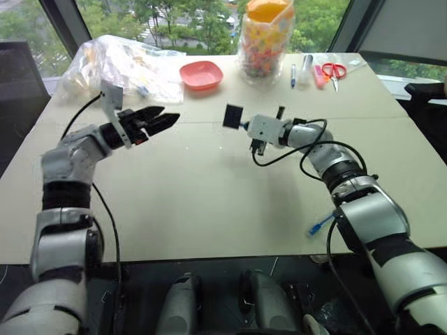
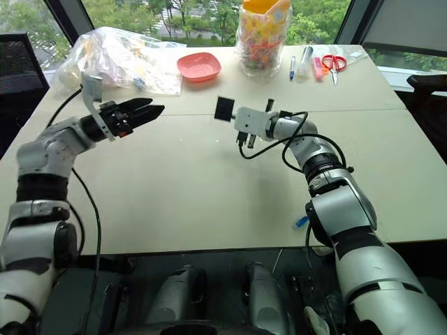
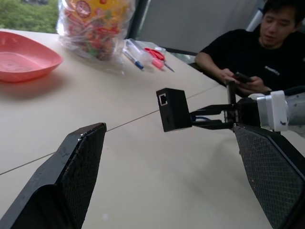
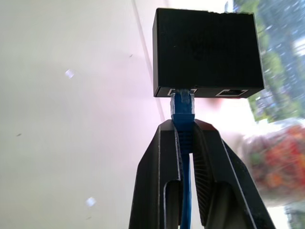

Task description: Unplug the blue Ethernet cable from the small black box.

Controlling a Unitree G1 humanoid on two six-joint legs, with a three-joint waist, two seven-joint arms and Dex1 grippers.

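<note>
The right hand (image 4: 187, 138) is clamped on the blue Ethernet cable (image 4: 183, 112), just behind its plug. Its 2 black fingers (image 4: 157, 171) press the cord between them, and the cord runs on down between the fingers. The plug sits in a port of the small black box (image 4: 207, 50), with a 2nd, empty port just beside it on the same face. The box hangs off the end of the cable, held up above the bench (image 1: 209, 202) and touching nothing else.

In the head views the box (image 1: 233, 116) floats over the middle of the bench, with the right hand behind it pointing toward the robot's left. Another stretch of the blue cable (image 1: 320, 225) shows at the near edge of the bench, beside the right forearm.

The left hand (image 1: 157, 120) is raised over the left half of the bench with its fingers spread wide and nothing between them. It points toward the box and stays well apart from it. In the left wrist view the box (image 3: 173, 109) shows between the 2 fingers (image 3: 81, 167), an open port facing that camera.

At the far edge of the bench lie a crumpled plastic bag (image 1: 122, 66), a pink dish (image 1: 201, 74), a jar of coloured sweets (image 1: 265, 42), some pens (image 1: 299, 70) and red scissors (image 1: 334, 71). A person in a black shirt (image 3: 259, 52) sits beyond the bench, holding a phone.
</note>
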